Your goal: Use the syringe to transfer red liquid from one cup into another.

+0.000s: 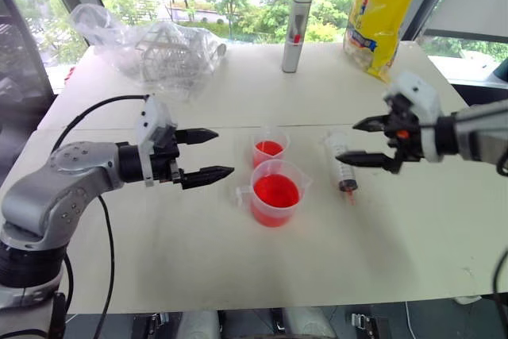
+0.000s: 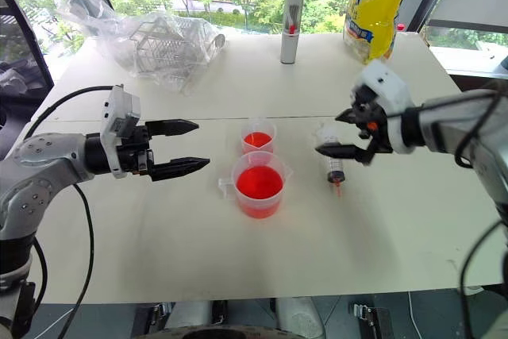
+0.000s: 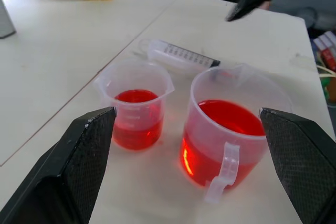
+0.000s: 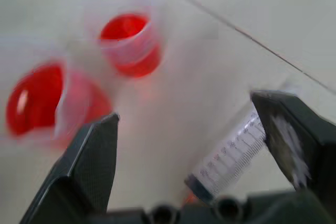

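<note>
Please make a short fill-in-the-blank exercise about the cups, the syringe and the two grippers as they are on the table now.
1. The syringe lies on the table, held by ____ gripper.
2. Both the handled beaker and the small cup contain ____ liquid.
3. The fingers of the left gripper and the right gripper are ____.

Missing words: neither; red; open

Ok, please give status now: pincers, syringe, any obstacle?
Left pincer open, empty. Right pincer open, above syringe. Syringe lies flat on table. No obstacle.
</note>
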You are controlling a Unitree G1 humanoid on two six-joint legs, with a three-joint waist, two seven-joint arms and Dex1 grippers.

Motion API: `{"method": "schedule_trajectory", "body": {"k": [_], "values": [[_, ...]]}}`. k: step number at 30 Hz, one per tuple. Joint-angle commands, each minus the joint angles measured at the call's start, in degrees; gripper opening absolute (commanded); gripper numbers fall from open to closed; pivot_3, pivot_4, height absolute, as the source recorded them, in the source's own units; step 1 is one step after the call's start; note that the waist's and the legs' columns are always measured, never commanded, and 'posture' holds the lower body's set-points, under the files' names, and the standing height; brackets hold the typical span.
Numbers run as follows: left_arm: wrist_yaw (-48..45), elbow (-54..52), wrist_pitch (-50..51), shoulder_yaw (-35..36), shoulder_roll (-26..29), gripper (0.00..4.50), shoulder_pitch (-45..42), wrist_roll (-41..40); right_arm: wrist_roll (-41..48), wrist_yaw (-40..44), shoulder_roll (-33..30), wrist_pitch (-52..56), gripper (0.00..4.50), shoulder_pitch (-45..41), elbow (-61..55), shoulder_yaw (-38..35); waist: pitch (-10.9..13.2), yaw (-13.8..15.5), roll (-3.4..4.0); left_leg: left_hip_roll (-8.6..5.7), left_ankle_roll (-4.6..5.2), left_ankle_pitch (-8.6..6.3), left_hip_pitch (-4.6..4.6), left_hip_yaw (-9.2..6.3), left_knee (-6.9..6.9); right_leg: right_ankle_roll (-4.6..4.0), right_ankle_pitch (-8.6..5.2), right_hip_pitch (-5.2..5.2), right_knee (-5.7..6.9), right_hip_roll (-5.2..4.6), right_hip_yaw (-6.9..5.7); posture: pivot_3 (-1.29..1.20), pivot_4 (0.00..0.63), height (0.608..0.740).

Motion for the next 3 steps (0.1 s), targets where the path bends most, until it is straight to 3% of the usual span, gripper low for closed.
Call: {"method": "schedule_trajectory", "body": {"k": [1,3], "values": [[0.12,-2.18,-0.38,2.13,0.56,4.5,0.08,-1.38,-2.16,11.77,-3.16,-14.63,4.36,7.3,-0.7,-8.83,0.01,0.21,-0.02,0.0,0.0,0.0,-0.02,0.03,0.04,0.01,0.01,0.01,-0.03,-0.01,0.0,0.0,0.15,0.74],[0.29,-2.45,0.08,2.54,0.52,4.5,0.16,-2.06,-1.92,13.88,-3.44,-16.61,4.36,10.13,-1.21,-11.05,0.02,0.19,-0.01,0.02,0.0,0.0,0.01,0.09,0.2,0.03,0.03,0.05,0.03,-0.03,0.02,0.0,0.15,0.74]]}}
